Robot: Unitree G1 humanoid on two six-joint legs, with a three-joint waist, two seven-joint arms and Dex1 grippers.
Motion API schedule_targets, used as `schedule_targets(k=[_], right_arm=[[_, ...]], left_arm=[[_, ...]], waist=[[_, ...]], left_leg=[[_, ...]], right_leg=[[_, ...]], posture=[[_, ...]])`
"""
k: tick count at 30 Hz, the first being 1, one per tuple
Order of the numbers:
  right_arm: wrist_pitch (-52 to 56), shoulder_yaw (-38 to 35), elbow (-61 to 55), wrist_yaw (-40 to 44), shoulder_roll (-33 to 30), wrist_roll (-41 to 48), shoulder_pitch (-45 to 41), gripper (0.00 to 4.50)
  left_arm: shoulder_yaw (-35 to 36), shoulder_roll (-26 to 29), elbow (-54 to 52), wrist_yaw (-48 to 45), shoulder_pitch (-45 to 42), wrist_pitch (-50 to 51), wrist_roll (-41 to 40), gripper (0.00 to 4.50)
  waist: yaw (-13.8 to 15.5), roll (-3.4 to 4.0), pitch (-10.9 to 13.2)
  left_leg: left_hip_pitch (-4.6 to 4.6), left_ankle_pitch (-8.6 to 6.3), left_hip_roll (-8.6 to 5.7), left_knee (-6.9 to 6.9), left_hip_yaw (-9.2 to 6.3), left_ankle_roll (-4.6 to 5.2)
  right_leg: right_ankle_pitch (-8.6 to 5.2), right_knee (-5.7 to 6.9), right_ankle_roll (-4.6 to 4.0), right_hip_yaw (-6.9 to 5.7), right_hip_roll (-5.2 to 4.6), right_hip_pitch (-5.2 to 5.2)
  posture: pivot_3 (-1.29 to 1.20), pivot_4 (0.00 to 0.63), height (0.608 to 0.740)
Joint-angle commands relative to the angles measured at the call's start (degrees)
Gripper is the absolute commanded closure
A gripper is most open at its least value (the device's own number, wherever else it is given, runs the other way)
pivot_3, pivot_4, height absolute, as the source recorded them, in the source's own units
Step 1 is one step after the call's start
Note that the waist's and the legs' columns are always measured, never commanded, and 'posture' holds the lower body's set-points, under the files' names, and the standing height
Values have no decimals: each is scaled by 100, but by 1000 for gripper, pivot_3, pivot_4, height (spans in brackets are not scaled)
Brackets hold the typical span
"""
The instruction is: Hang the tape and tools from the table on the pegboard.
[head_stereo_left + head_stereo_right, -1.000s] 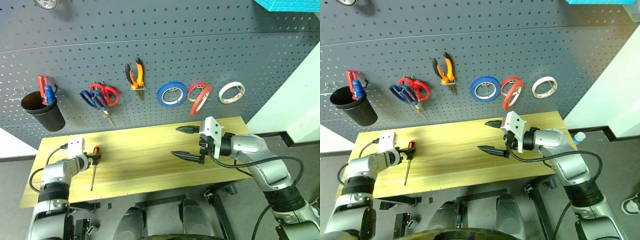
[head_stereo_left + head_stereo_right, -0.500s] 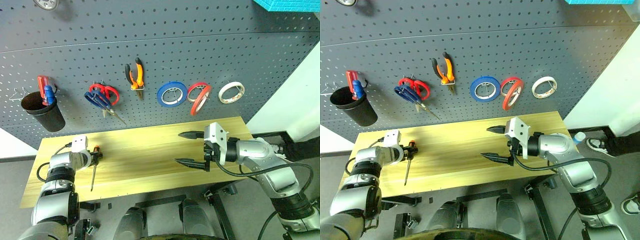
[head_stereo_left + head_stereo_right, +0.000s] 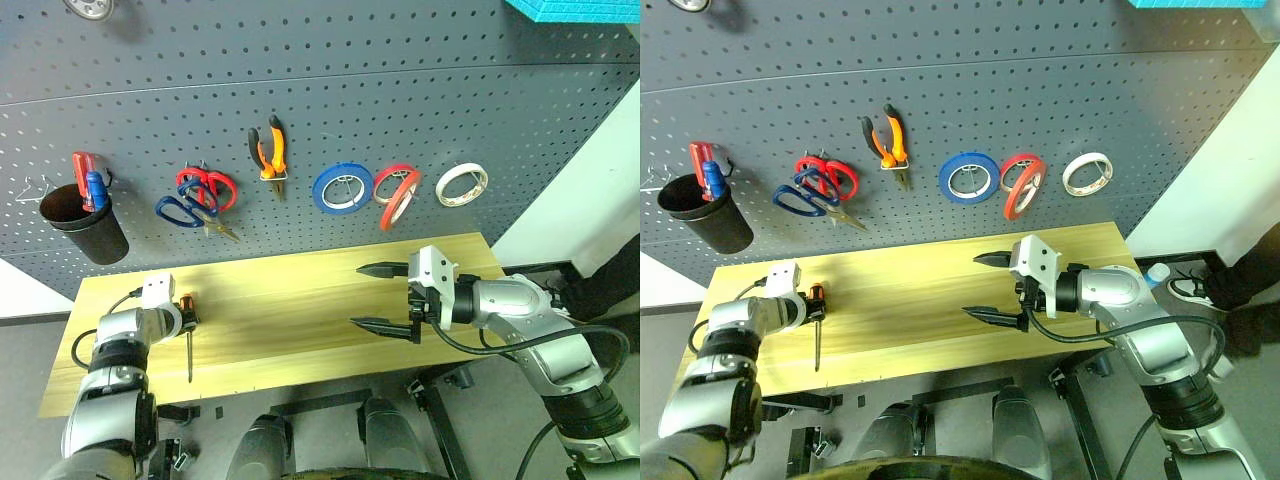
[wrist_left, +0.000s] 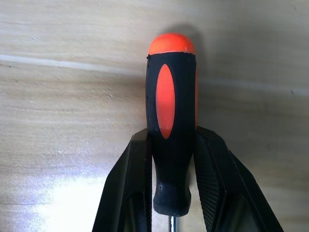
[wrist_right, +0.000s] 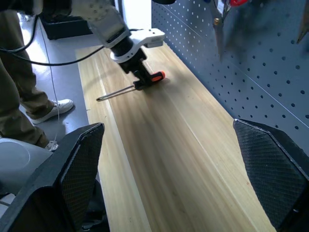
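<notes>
Between the jaws of your left gripper [image 4: 171,188] the slim screwdriver with the orange-and-black handle [image 4: 171,130] is sitting, and the two black fingers [image 4: 133,188] are pressing against the lower part of its handle, one on each side. The rounded orange cap is pointing away from the jaws, past the fingertips, while the thin metal shaft is running back from between them toward the wrist. Both the handle and the shaft are lying against the long tabletop of light yellowish wood [image 3: 290,300], near its left end.

Your right gripper [image 3: 383,297] is hovering above the right half of that tabletop with its jaws spread wide and nothing between them, well apart from the screwdriver. From its wrist camera, you are seeing the left gripper and screwdriver far ahead of the open jaws, down the length of the wood.

Beyond both sets of jaws, the dark grey perforated pegboard [image 3: 400,90] is carrying the orange-and-black-handled pliers [image 3: 269,152], the scissors with dark blue handles [image 3: 190,212] crossing over red-handled scissors [image 3: 212,186], a blue tape roll [image 3: 342,189], two narrow, overlapping rolls of red tape [image 3: 397,194], a white tape roll [image 3: 463,184] and a black cup [image 3: 85,222].
</notes>
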Motion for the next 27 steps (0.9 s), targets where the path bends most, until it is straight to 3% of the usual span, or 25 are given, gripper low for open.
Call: schedule_targets(k=[1,7,12,22,27], right_arm=[[-145,-164,-43,40,-55,29,-76,0],[-217,-199,84,109,-73,35,-113,0],[-343,-343,172,272,111,350,-407,0],[894,-1420,-98,-188,724,2795,-1265,0],[1032,-1449,-179,-365,759,2970,-1337,0]], left_arm=[[112,207,-2037,-554,902,-162,-322,3649],[639,396,-4327,-1419,2528,-809,-874,3649],[1232,313,-5555,-2153,3236,-1946,-1437,3649],[2098,407,-6105,-2451,2945,-1939,-3040,3649],[2364,689,-6072,-2329,2577,-1952,-3424,3649]], waist=[[-1,0,1],[51,4,3],[62,4,6],[75,6,7],[67,6,7]], left_leg=[[-5,0,0,-1,0,0],[-5,-1,3,-4,1,0],[-5,-1,3,-1,4,0],[-4,-1,3,-1,3,2],[-3,-2,3,-2,3,2]], right_leg=[[0,0,0,0,0,-5],[0,-1,-5,0,-2,-5],[-10,-7,-23,0,-2,0],[0,-8,-8,0,-1,4],[0,-8,-8,0,-1,4]], posture=[[-159,114,738],[-132,114,738],[-105,113,738],[-97,93,738],[-97,87,738]])
